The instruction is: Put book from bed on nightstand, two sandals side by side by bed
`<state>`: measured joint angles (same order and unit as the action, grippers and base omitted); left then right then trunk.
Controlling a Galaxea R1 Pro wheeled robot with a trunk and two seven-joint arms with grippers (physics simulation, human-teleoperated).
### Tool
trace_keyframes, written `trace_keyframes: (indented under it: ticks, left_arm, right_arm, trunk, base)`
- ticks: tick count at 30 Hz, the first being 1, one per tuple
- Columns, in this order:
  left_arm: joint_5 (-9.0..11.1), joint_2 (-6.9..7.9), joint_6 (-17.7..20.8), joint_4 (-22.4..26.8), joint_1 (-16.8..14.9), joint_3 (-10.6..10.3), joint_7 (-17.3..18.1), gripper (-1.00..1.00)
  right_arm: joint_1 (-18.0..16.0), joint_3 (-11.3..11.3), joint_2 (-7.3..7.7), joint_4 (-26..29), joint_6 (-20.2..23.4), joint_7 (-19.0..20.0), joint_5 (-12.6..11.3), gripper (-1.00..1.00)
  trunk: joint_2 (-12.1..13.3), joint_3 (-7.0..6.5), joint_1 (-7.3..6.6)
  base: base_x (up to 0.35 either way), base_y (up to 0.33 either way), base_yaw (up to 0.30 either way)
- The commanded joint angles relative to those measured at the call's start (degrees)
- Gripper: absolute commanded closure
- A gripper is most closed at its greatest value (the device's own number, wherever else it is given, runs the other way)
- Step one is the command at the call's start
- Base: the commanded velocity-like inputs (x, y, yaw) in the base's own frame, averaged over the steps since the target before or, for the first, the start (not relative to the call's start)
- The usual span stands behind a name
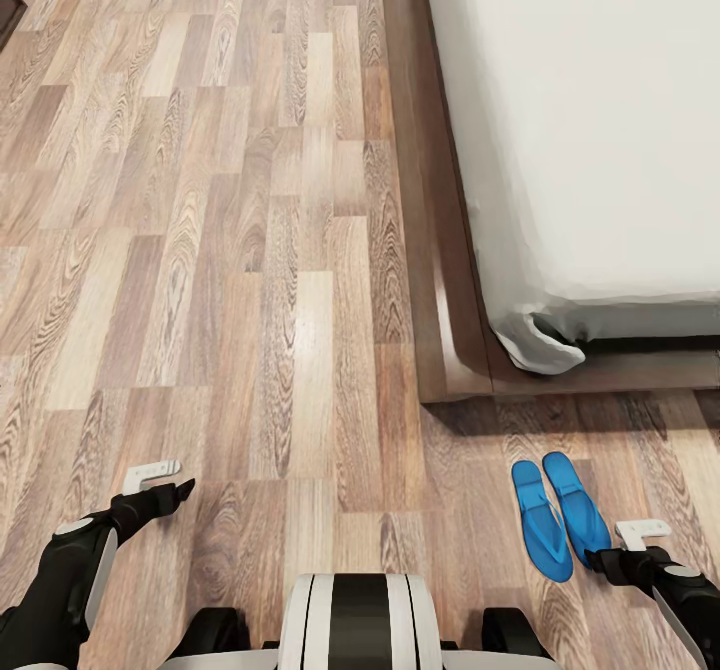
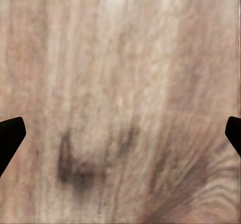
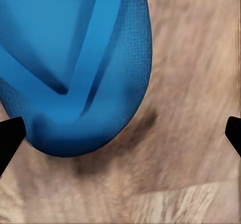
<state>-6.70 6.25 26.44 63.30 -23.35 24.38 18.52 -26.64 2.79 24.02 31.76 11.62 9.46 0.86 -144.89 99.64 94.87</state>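
Note:
Two bright blue sandals lie side by side on the wood floor just off the bed's corner, one [image 1: 541, 522] left of the other [image 1: 577, 506]. The bed's pale grey mattress [image 1: 580, 120] and dark wooden frame [image 1: 440, 280] occupy the head view's right. My right gripper [image 1: 615, 550] hovers open by the near end of the right sandal; in the right wrist view, that gripper [image 3: 120, 133] stands over the rounded end of a sandal [image 3: 75, 58], which it is not holding. My left gripper [image 1: 170, 485] [image 2: 120, 133] is open over bare planks. The book and nightstand are out of view.
Light brown plank floor [image 1: 250, 250] stretches left of the bed. A dark piece of furniture [image 1: 8, 5] pokes in at the far left corner. My own base [image 1: 360, 620] sits at the near edge.

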Motion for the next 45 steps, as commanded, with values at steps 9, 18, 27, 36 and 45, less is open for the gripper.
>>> trace_keyframes:
  ticks: [9,18,27,36,45]
  left_arm:
    - [-0.7,-0.64,0.2,0.1,-0.1,0.1,0.6,-1.0]
    - [-0.7,-0.75,0.2,0.1,-0.1,0.1,0.6,-1.0]
    - [-0.7,-0.89,0.2,0.0,0.0,0.1,0.5,-1.0]
    - [-0.6,-1.61,0.3,-0.2,0.0,0.1,0.5,-1.0]
    - [-0.6,-1.66,0.1,-4.1,-0.1,-2.4,0.7,-1.0]
  right_arm:
    - [0.0,0.3,-0.03,0.1,0.4,0.4,0.1,-1.0]
    - [0.0,0.3,-0.03,0.1,0.4,0.4,0.1,-1.0]
    - [0.0,0.3,-0.03,0.1,0.4,0.5,0.1,-1.0]
    - [0.0,0.4,0.02,0.2,-0.3,0.7,0.0,-1.0]
    - [0.4,0.5,0.06,-0.3,-2.7,1.0,-3.9,-1.0]
  trunk:
    - [0.1,-1.97,-0.24]
    - [0.2,-3.97,-0.47]
    - [0.4,-5.96,-0.7]
    - [0.5,-7.95,-0.93]
    - [0.6,-9.95,-1.17]
  base:
    - [0.0,0.0,0.0]
    - [0.0,0.0,0.0]
    - [0.0,0.0,0.0]
    - [0.0,0.0,0.0]
    - [0.0,0.0,0.0]
